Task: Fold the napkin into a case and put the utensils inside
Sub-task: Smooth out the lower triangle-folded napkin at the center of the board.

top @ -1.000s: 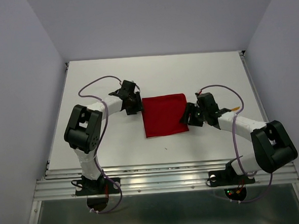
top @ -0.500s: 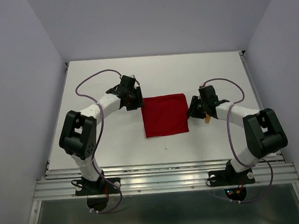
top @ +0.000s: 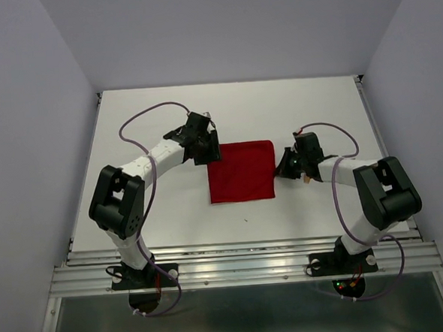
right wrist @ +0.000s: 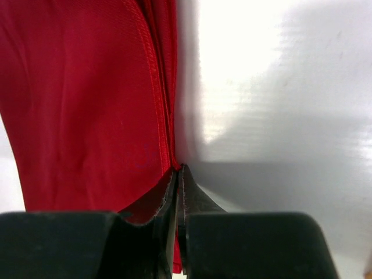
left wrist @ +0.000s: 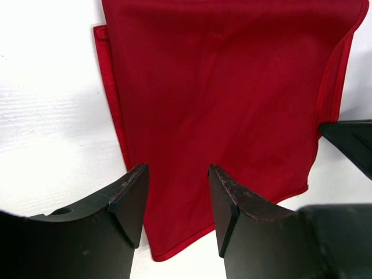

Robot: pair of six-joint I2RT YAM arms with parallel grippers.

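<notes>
The red napkin lies flat as a folded rectangle in the middle of the white table. My left gripper hovers open over its left edge, near the far corner; in the left wrist view the fingers of the left gripper straddle the red cloth with nothing pinched. My right gripper is at the napkin's right edge. In the right wrist view its jaws are pressed together on the hemmed edge of the cloth. Of the utensils, only a small orange bit peeks out under the right wrist.
Both arms reach inward from the near edge, with purple cables looping above them. Grey walls close in the table's left, right and far sides. A metal rail runs along the near edge.
My right gripper moved up to the napkin's right edge and closed from part open. My left gripper slid right, over the napkin's left edge. The napkin shifted slightly left.
</notes>
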